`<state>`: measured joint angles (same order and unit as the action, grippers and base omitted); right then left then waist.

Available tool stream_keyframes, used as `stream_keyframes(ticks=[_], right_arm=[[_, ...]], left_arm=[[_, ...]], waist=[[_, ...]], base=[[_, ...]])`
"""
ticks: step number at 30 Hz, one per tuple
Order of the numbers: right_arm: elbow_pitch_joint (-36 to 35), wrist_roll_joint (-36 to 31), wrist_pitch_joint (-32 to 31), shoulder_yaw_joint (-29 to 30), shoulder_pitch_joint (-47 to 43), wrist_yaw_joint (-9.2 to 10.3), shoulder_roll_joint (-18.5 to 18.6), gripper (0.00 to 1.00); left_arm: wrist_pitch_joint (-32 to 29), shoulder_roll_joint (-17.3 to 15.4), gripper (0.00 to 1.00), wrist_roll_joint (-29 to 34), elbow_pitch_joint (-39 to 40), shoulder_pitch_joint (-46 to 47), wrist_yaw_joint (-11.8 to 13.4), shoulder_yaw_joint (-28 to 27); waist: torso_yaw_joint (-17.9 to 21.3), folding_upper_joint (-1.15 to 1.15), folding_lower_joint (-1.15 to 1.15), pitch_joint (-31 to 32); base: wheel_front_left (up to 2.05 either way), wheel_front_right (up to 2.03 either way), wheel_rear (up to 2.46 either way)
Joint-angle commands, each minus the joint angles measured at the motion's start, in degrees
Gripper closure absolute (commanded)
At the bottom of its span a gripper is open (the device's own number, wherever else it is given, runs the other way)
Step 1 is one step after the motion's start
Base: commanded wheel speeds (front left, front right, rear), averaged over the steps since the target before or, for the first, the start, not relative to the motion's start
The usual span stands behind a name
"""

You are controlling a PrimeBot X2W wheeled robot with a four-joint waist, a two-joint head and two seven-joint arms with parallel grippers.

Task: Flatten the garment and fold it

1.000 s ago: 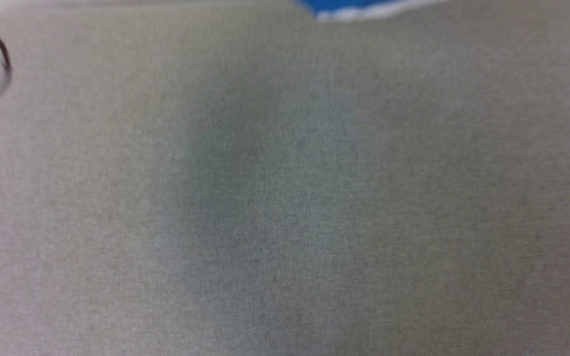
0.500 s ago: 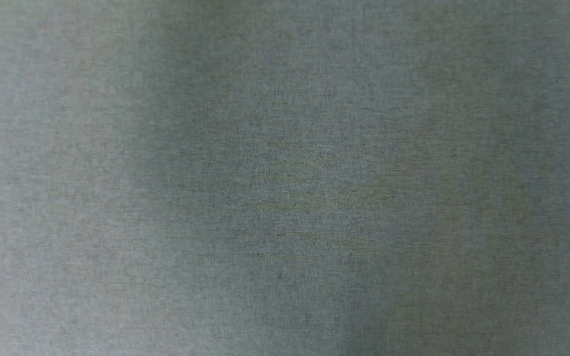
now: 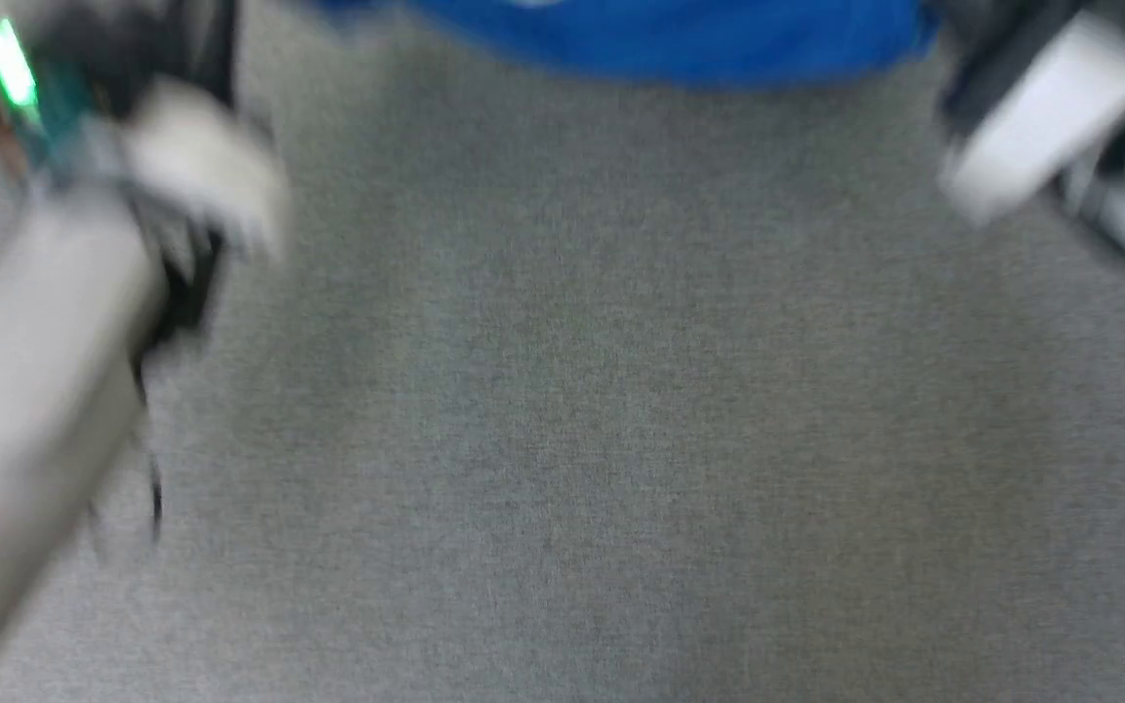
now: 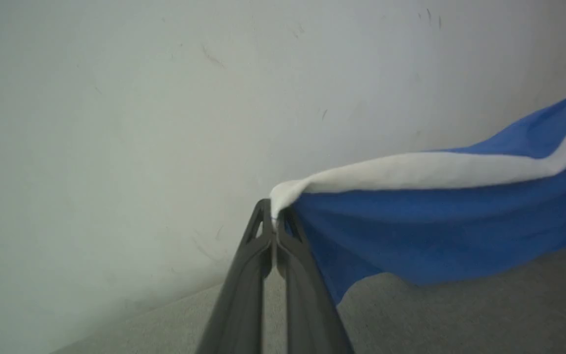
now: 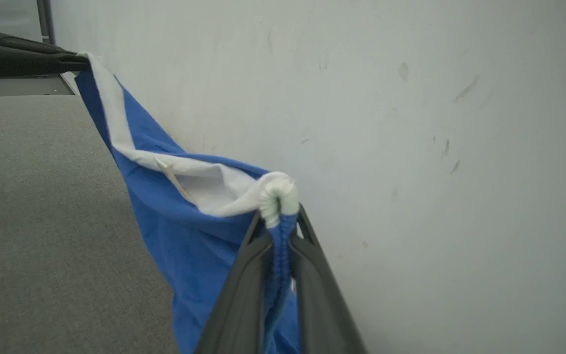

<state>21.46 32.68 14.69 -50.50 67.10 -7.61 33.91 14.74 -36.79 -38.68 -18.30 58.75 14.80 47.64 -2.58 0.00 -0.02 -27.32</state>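
Your left claw [image 4: 274, 221] is clenched on a white-striped corner, right claw [image 5: 279, 216] on a bunched edge, so the garment [image 4: 435, 231] hangs between them over the grey surface [image 3: 562, 391] by the wall [image 5: 410, 123]. I'd spread evenly till taut, then lay it down flat.

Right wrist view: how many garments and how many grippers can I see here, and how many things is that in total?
garment, blue with a white stripe: 1
grippers, the right gripper and the left gripper, each with fingers shut on the garment: 2
Total: 3
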Motion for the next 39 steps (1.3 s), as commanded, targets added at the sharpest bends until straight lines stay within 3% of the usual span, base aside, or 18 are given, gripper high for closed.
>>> stream_keyframes(ticks=[1, 7, 13, 21, 27, 32, 39], right_arm=[[-1.1, 0.1, 0.3, 0.1, -2.8, 0.12, 0.7, 1.00], [-8.4, 0.5, 0.3, -1.3, -21.5, 0.12, 4.8, 1.00], [-10.6, 0.6, 0.3, -4.4, -36.4, 0.12, 7.3, 1.00], [-11.8, 1.6, 0.3, -2.4, -53.5, 0.12, 6.1, 1.00], [-14.6, -0.8, 0.3, 4.1, -59.4, 0.12, 3.2, 1.00], [-16.4, -3.5, 0.3, 10.0, -58.8, 0.12, 1.0, 1.00], [-15.4, -6.3, -0.1, 15.6, -53.3, 0.12, -1.4, 1.00]], left_arm=[[0.2, -0.9, 1.00, 0.2, 1.4, -3.8, 1.0, -0.2], [0.2, -4.6, 1.00, -1.9, 9.2, -26.0, 5.2, 2.2], [0.2, -6.7, 1.00, -5.5, 11.6, -39.9, 7.6, 4.7], [-2.4, -9.1, 1.00, -8.3, 16.9, -50.8, 11.7, 7.8], [-2.3, -10.0, 1.00, -6.9, 18.7, -50.2, 13.0, 7.5], [-1.8, -9.4, 1.00, -3.2, 17.5, -41.9, 11.0, 5.9], [-3.9, -5.1, 1.00, 2.8, 9.8, -24.7, 3.9, 6.2]], waist=[[0.9, 0.00, 0.02, 6.2], [1.1, 0.00, 0.02, 13.4], [0.8, 0.00, 0.02, 18.5], [-0.6, 0.00, 0.02, 23.1], [-0.3, 0.00, 0.02, 23.5], [1.0, 0.00, 0.02, 21.8], [5.3, 0.00, 0.02, 14.7]], base=[[0.00, 0.00, 0.00], [0.00, 0.00, 0.00], [0.00, 0.00, 0.00], [0.00, 0.00, 0.00], [0.00, 0.00, 0.00], [0.00, 0.00, 0.00], [0.00, 0.00, 0.00]])
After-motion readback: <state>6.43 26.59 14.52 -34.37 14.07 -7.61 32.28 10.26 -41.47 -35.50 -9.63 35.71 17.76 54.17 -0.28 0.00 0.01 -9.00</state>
